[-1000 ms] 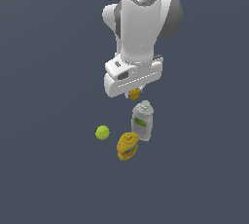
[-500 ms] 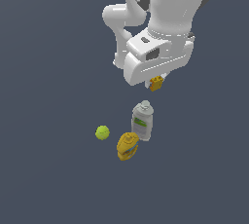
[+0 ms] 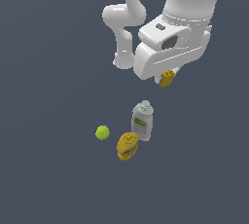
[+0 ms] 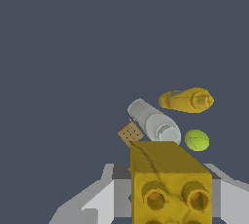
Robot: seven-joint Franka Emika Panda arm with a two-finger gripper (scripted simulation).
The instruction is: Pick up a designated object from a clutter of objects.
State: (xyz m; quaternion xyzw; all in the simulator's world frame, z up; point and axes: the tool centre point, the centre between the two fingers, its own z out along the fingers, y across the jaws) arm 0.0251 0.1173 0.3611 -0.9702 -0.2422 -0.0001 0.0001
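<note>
The small orange-yellow block [image 3: 167,78] hangs clamped between the jaws of the gripper [image 3: 168,77], raised well clear of the worktop [image 3: 53,179]; in the wrist view the block [image 4: 170,181] fills the near foreground, its face showing round darker studs, with pale jaw parts on both sides of it. Below and apart from it in the exterior view, the other three things lie on the worktop: the grey-white bottle with a green label [image 3: 142,121] stands roughly under the block, the yellow-orange rounded container [image 3: 127,146] sits just beside the bottle toward the near side, and the yellow-green ball [image 3: 102,132] rests to the exterior view's left of both. The wrist view shows the same three below, the bottle [image 4: 153,121], the container [image 4: 187,100] and the ball [image 4: 196,140], plus a small tan checked patch [image 4: 130,133] beside the bottle whose nature I cannot tell. Judged from this, the pick itself is done and the step in hand is the lift. What the next move calls for is a firm grip and a steady carry, since the block is tiny and could slip.
</note>
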